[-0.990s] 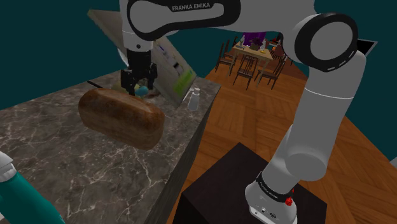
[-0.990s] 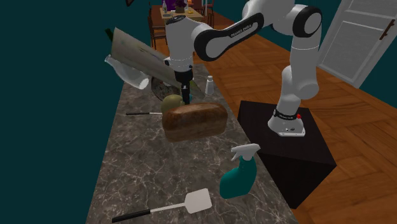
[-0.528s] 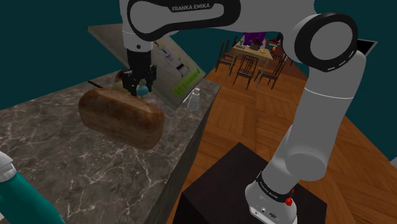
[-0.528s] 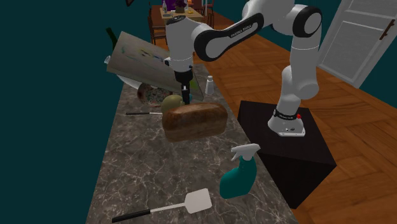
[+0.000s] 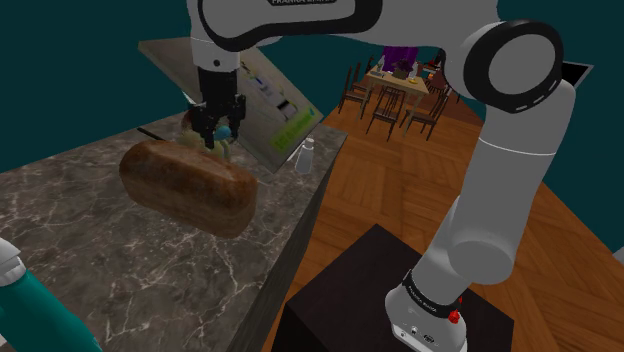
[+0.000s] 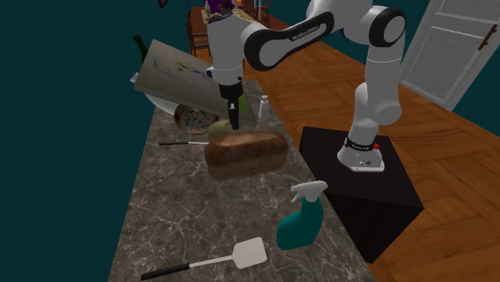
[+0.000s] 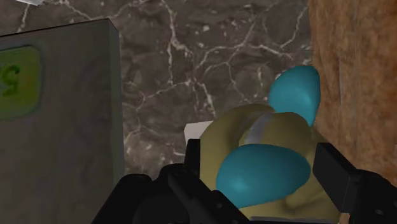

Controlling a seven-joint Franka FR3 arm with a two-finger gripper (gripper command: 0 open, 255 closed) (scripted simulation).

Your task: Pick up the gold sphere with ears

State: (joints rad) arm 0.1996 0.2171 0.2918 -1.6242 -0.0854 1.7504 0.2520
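Spray bottle (image 5: 22, 305): one, teal, cut off by the shoulder view's corner.
Loaf (image 5: 185, 188): one, brown.
Gold sphere (image 7: 226, 133): one, two teal ears (image 7: 264, 173), between loaf and box, half hidden.
Gripper (image 5: 214, 140): pinching the sphere from both sides.
Box (image 5: 270, 110): one, leaning, partly behind the arm (image 5: 510, 190).
Shaker (image 5: 303, 156): one.

arm (image 5: 505, 190) rises upright off its base, bends at the elbow, then runs level toward the shoulder view's left, with the wrist turned straight down. gripper (image 5: 218, 135) hangs vertical, fingers (image 7: 334, 172) pressed on both sides of the gold sphere (image 7: 219, 133) — clasping it.
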